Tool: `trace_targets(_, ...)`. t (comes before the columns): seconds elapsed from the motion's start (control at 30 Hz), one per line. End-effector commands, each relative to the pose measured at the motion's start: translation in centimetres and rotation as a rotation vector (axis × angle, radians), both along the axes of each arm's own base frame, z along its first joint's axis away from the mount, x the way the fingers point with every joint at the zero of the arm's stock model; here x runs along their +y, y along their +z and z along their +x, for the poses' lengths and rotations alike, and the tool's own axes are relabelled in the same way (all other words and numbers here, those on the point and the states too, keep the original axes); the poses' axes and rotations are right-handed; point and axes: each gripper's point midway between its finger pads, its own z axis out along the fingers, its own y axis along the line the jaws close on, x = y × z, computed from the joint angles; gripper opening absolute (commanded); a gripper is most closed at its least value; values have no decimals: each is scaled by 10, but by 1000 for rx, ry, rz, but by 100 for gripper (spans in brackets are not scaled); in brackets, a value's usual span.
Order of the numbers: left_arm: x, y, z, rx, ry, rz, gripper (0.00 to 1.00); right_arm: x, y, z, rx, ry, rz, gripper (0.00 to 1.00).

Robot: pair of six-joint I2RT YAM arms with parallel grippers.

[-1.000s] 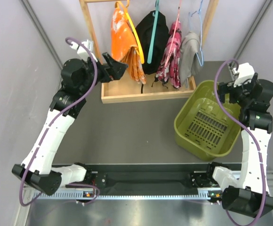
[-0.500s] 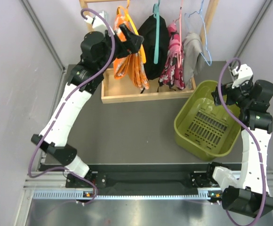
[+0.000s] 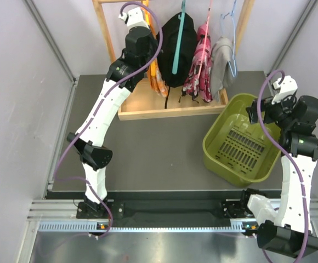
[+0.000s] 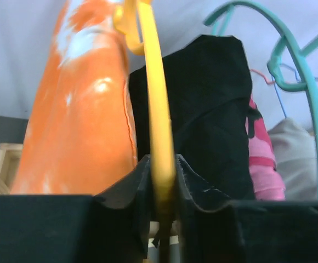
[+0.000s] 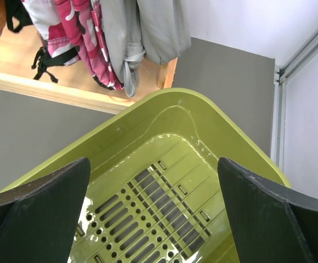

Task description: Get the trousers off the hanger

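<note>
Several trousers hang on a wooden rack [image 3: 170, 108]: orange trousers [image 4: 82, 126], black trousers [image 3: 172, 57], pink floral trousers [image 3: 198, 68] and light grey trousers [image 3: 221, 63]. The orange pair hangs on a yellow hanger [image 4: 158, 109]. My left gripper [image 4: 162, 171] is shut on that hanger's sloping shoulder arm, right beside the orange cloth. From above, the left arm [image 3: 137, 46] hides most of the orange pair; only its lower part [image 3: 159, 83] shows. My right gripper [image 5: 152, 164] stands open over the green basket [image 5: 148, 137], holding nothing.
A teal hanger [image 3: 177, 46] carries the black pair and a blue wire hanger [image 3: 234, 55] the grey one. The green basket [image 3: 219, 159] sits right of the rack. Grey walls and metal frame posts close in both sides.
My left arm rose and swung right to the rack's top, and its jaws closed on the yellow hanger. The right arm stayed put over the basket.
</note>
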Motion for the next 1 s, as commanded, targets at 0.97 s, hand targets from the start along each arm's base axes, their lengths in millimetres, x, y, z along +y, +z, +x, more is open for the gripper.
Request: trace_targets(0.97,65,195,-111,-536,-509,-307,0,114,15,-68,-177,769,-44,100)
